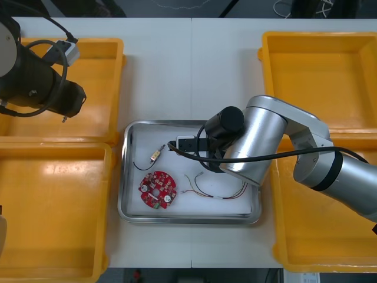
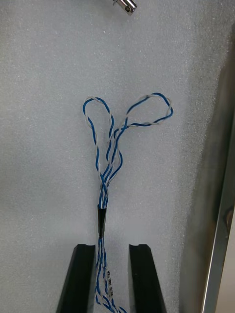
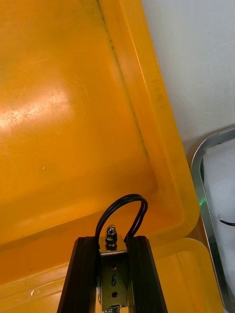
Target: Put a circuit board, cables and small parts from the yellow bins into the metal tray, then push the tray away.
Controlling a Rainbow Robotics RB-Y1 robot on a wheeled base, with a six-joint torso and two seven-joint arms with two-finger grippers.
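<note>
Twisted blue and white cable [image 2: 110,161] is the thing in hand for my right gripper [image 2: 111,250], and it lies on the white inside of the metal tray [image 2: 223,220]. Its two loops spread flat beyond my fingertips, and its tail runs back between the two fingers. These jaws stand apart, wider than the cable. It passes close to one finger and clear of the other, so I judge that I am not pinching it. I take this as the placing step for this cable, near its end. The next move for this arm calls for a straight lift away, so that the fingers do not catch the tail and drag the loops.

My left gripper [image 3: 111,243] hovers over the farther yellow bin [image 1: 100,65] on my left side, near the bin's corner beside the tray. Its jaws are clamped on a small metal part [image 3: 112,276], which carries a loop of black cable [image 3: 122,198]. I think this part must go next over the bin wall into the tray, and it needs a bare place there.

In the tray lie also a round red circuit board [image 1: 158,190], a red and yellow cable [image 1: 215,193] near it, and another small metal part. The push of the tray is not yet due.
</note>
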